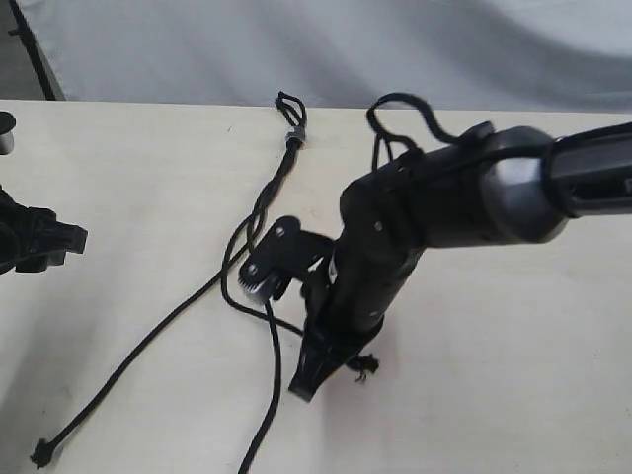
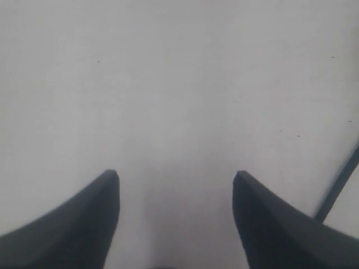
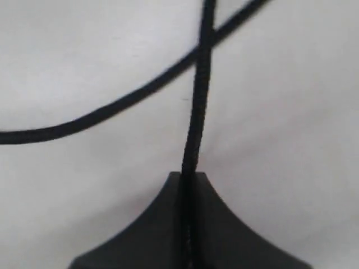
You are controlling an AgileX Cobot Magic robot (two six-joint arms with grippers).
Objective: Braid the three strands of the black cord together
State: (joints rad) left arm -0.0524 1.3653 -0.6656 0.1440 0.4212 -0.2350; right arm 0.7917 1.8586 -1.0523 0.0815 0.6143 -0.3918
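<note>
The black cord (image 1: pixel 279 168) lies on the table, its small loop (image 1: pixel 290 102) and grey band (image 1: pixel 293 137) at the far end and a short twisted stretch below them. One strand (image 1: pixel 148 341) runs down-left to a knot (image 1: pixel 41 454). A second strand (image 1: pixel 273 395) runs toward the near edge. My right gripper (image 1: pixel 305 385) (image 3: pixel 189 178) is shut on the third strand (image 3: pixel 197 95), whose frayed end (image 1: pixel 363 366) shows beside the fingers. In the right wrist view another strand (image 3: pixel 112 109) crosses behind it. My left gripper (image 1: pixel 59 242) (image 2: pixel 176 176) stands open over bare table, with nothing between its fingers.
The table (image 1: pixel 513 375) is pale beige, with a grey cloth backdrop (image 1: pixel 346 49) behind its far edge. A glossy cable (image 1: pixel 405 109) loops above the right arm (image 1: pixel 494 188). A dark line, perhaps a strand (image 2: pixel 339 185), shows at the edge of the left wrist view.
</note>
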